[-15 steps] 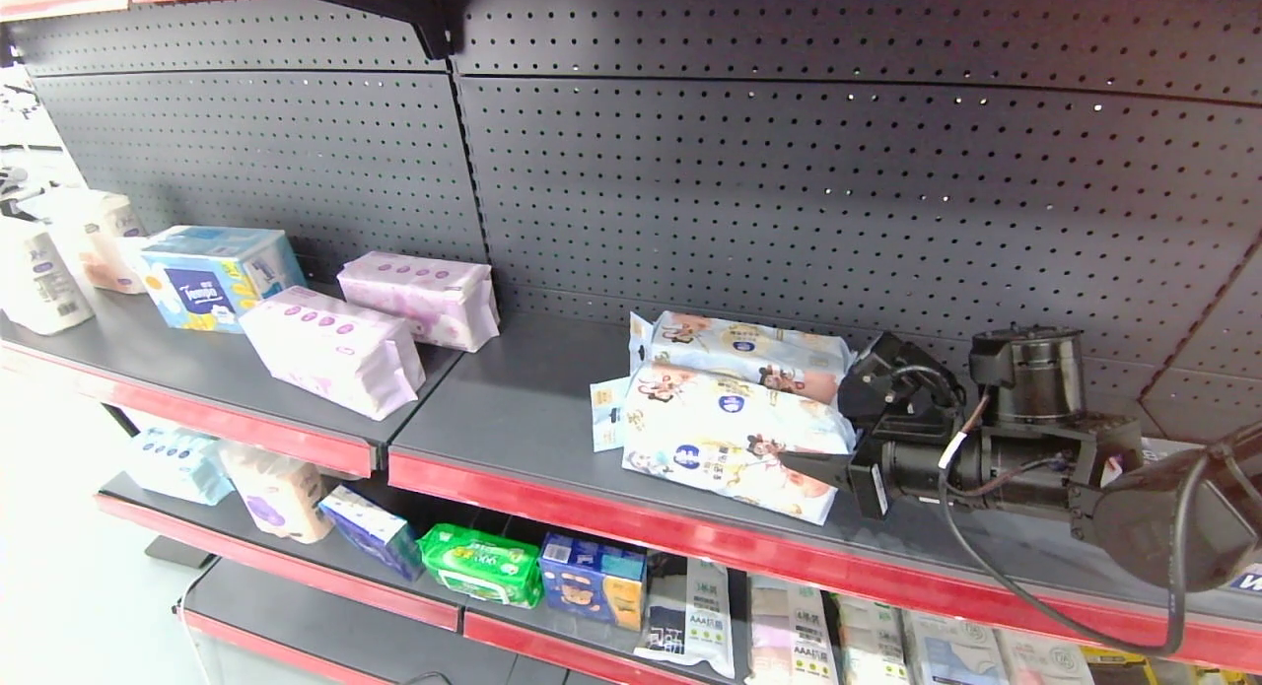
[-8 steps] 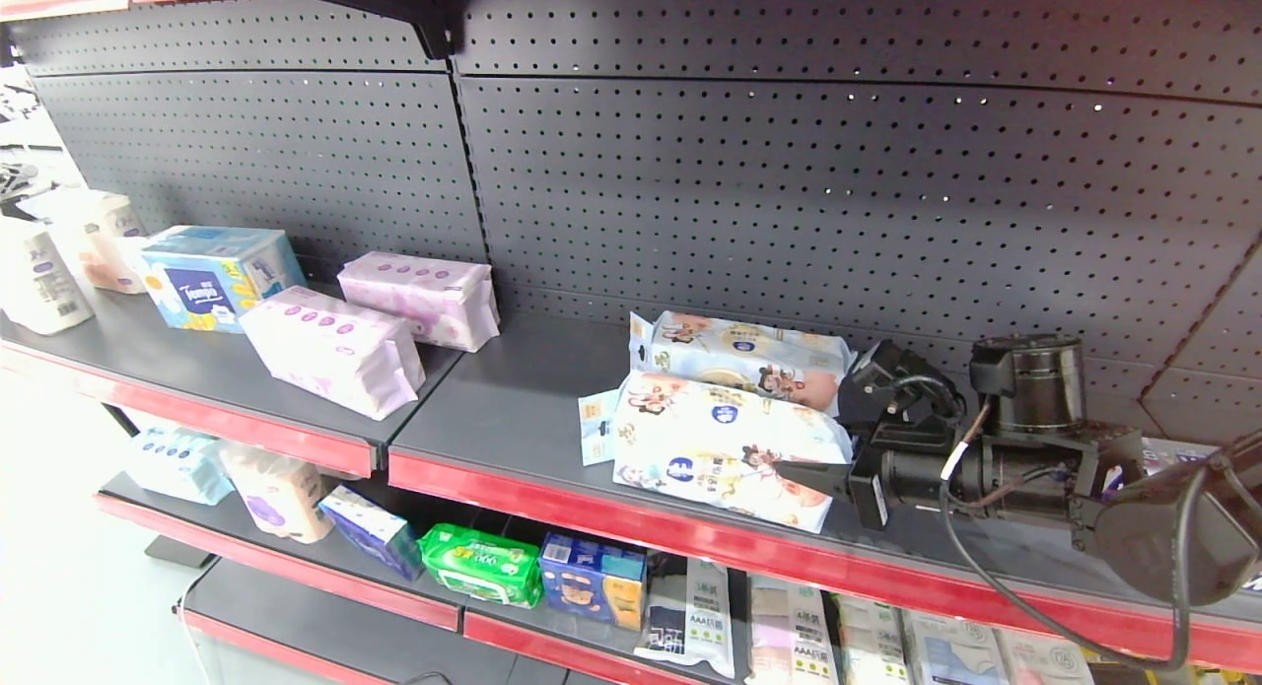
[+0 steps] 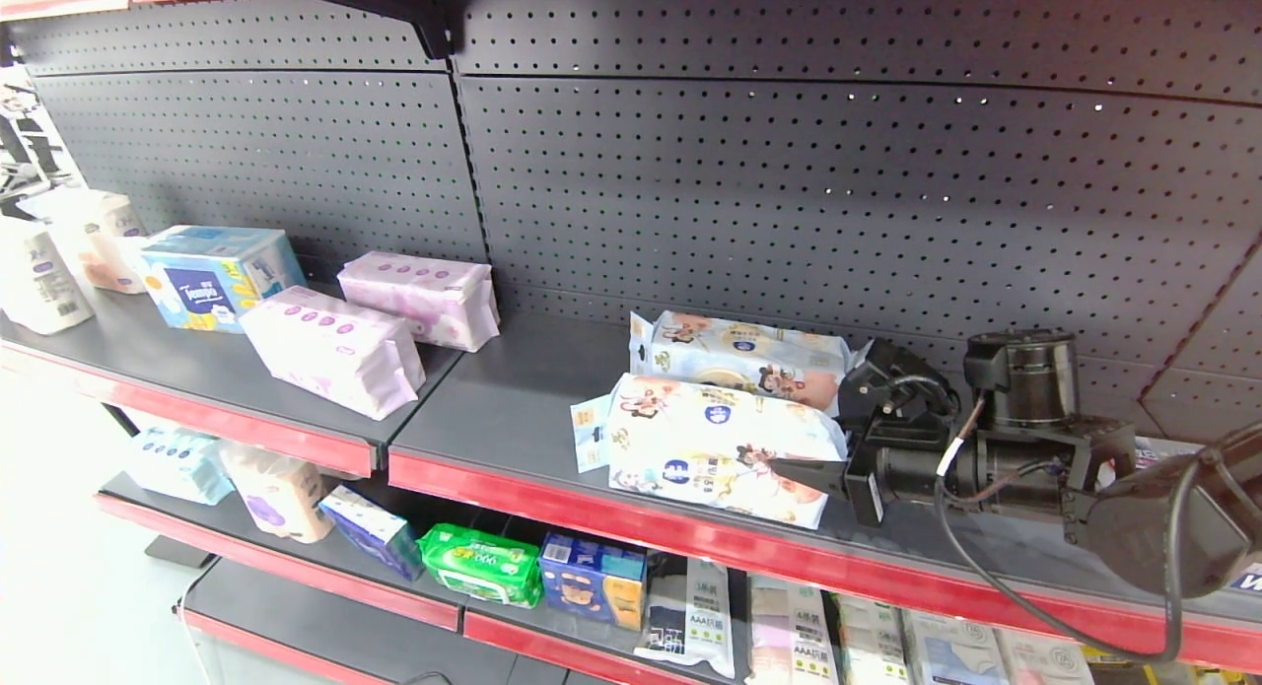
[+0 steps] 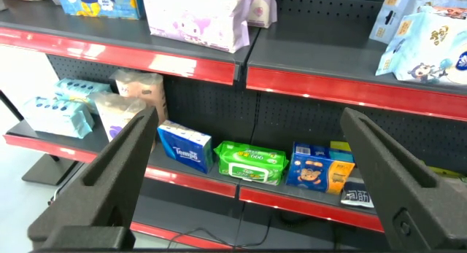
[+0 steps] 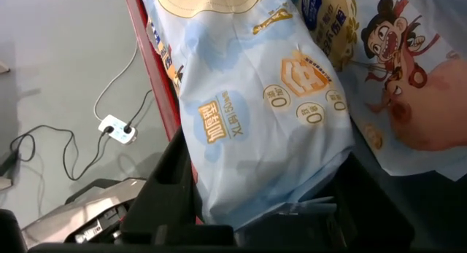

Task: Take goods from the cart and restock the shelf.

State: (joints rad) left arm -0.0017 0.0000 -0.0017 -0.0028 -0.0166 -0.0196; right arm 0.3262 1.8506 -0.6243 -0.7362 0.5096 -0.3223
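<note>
Diaper pack [image 3: 710, 439], one end hidden in right gripper [image 5: 266, 181] clasp; left gripper [image 4: 248, 127] agape.

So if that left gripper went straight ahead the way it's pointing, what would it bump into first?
Probably the green pack on the lower shelf: it sits between the fingers of the open left gripper, with a blue box beside it. Depth is hard to judge.

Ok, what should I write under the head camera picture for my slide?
The right gripper holds a cartoon-printed pack on the red-edged shelf, in front of a matching pack.
</note>
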